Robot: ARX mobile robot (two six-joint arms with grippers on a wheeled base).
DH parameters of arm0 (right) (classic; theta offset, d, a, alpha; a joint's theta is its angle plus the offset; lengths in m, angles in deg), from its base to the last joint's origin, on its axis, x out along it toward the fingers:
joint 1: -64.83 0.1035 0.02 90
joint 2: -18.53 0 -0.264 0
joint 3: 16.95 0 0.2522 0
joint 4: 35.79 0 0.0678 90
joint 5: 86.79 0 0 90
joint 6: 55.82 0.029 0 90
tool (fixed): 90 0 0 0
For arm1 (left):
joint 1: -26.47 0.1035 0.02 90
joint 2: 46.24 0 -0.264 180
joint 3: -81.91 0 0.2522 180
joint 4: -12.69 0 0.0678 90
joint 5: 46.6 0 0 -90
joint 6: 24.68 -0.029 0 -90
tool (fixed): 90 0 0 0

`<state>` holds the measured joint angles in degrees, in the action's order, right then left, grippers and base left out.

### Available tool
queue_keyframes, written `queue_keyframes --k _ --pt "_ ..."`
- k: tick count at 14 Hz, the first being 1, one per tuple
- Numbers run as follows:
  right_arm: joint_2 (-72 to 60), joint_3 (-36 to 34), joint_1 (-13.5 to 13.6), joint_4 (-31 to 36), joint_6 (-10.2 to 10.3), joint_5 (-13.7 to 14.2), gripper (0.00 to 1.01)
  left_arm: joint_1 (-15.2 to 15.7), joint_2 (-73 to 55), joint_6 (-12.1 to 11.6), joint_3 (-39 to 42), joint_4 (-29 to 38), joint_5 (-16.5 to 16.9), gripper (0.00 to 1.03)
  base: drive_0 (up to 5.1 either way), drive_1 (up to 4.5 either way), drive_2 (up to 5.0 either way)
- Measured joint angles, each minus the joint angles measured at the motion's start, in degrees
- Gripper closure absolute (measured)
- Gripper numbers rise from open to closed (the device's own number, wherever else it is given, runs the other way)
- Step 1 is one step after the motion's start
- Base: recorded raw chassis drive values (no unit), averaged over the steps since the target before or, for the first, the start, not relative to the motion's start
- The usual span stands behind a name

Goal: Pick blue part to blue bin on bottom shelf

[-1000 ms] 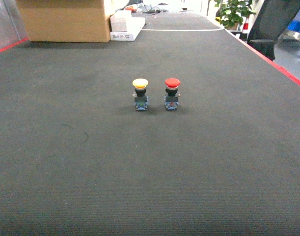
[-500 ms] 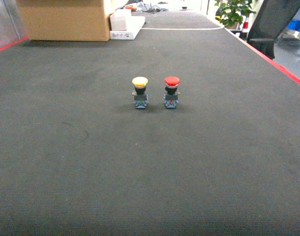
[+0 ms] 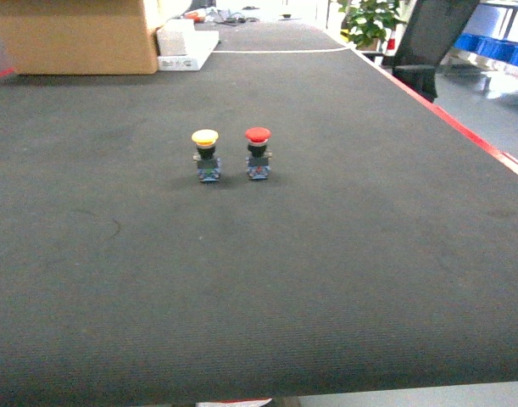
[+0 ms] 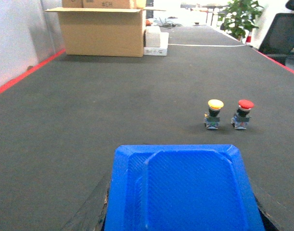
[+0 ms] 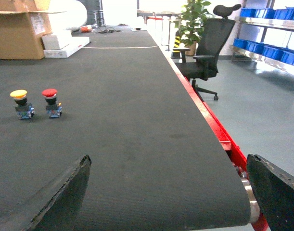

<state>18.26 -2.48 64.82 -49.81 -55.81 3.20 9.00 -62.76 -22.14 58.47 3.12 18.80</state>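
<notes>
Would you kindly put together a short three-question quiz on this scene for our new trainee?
1. True or false: in the head view, the yellow-capped button stands to the left of the red-capped button on the black mat.
2. Multiple choice: what sits between the fingers of the left gripper? A: a cardboard box. B: the blue part. C: a potted plant.
3. Fill in the blank: the right gripper is ____, with nothing between its fingers.

Key: 1 true; 2 B; 3 open.
</notes>
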Motion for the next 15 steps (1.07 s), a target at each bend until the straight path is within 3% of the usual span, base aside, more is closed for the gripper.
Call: queue_keyframes --k 4,15 --pt "0.00 0.00 0.00 -0.04 0.00 0.02 0.03 -0.11 0.00 0.00 0.00 0.02 0.02 0.59 0.0 0.00 0.0" --pt "0.00 0.00 0.00 -0.04 0.00 0.02 0.03 -0.11 0.00 0.00 0.00 0.00 0.11 0.59 -1.7 -1.69 -1.7"
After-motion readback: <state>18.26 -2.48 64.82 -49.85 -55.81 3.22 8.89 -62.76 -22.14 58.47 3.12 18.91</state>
